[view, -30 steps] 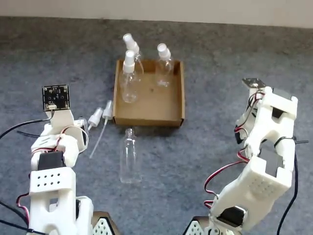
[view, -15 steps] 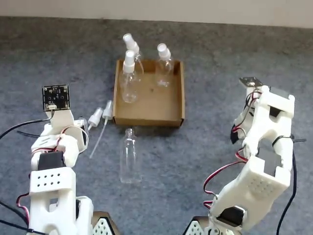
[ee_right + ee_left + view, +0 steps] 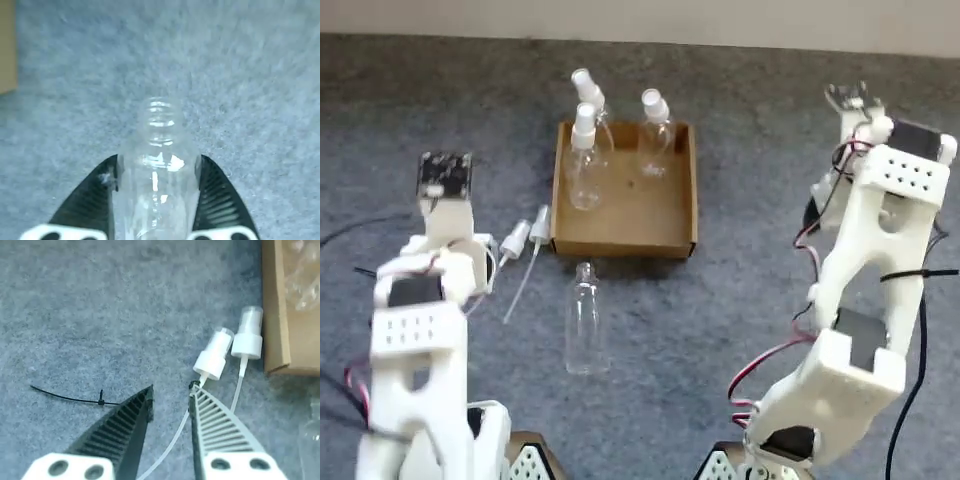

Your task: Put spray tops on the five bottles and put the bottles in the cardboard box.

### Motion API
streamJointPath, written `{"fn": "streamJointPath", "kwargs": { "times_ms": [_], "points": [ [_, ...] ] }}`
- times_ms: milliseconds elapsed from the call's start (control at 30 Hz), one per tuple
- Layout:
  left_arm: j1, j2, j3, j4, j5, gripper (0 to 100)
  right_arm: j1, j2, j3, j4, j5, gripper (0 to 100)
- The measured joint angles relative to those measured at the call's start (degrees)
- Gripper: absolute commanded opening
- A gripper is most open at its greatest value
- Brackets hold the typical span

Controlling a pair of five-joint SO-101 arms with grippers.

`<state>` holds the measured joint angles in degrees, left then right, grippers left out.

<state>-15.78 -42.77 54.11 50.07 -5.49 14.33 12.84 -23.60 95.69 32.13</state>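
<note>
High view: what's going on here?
The right end effector is shut on an uncapped bottle. The left end effector hangs open over two loose spray tops beside the cardboard box. Three capped bottles are at its far end; another open bottle lies on the carpet.

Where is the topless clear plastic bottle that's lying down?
In the high view, the clear plastic bottle lies on the grey carpet on the arms' side of the brown cardboard box, near two loose white spray tops.
</note>
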Motion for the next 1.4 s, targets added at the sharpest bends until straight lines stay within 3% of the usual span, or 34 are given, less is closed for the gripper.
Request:
{"fn": "streamJointPath", "kwargs": {
  "times_ms": [133, 300, 500, 667, 1000, 1167, 1400],
  "points": [
    [0.2, 15.5, -13.5, 7.6, -5.5, 16, -6.3, -8.1, 2.6, 1.2, -2.5, 0.5],
    [2.4, 33.4, -29.8, 16.4, -11.3, 18, -13.8, -22.0, 17.4, -2.9, -5.5, 0.5],
    [3.0, 46.3, -40.7, 17.6, -13.5, 18, -20.9, -42.7, 44.1, -13.7, -6.8, 0.5],
    [3.1, 55.2, -46.4, 17.6, -13.5, 18, -24.9, -53.7, 60.3, -15.6, -7.0, 0.5],
    [5.9, 61.6, -50.6, 17.4, -13.5, 17, -28.7, -54.9, 62.4, -15.8, -7.0, 0.5],
    [5.5, 66.5, -50.8, 16.4, -13.4, 8, -28.9, -54.9, 62.4, -15.8, -7.0, 0.5],
    [3.5, 67.8, -51.3, 15.7, -13.6, 4, -29.1, -54.9, 62.4, -15.8, -7.0, 0.5]
  ]
}}
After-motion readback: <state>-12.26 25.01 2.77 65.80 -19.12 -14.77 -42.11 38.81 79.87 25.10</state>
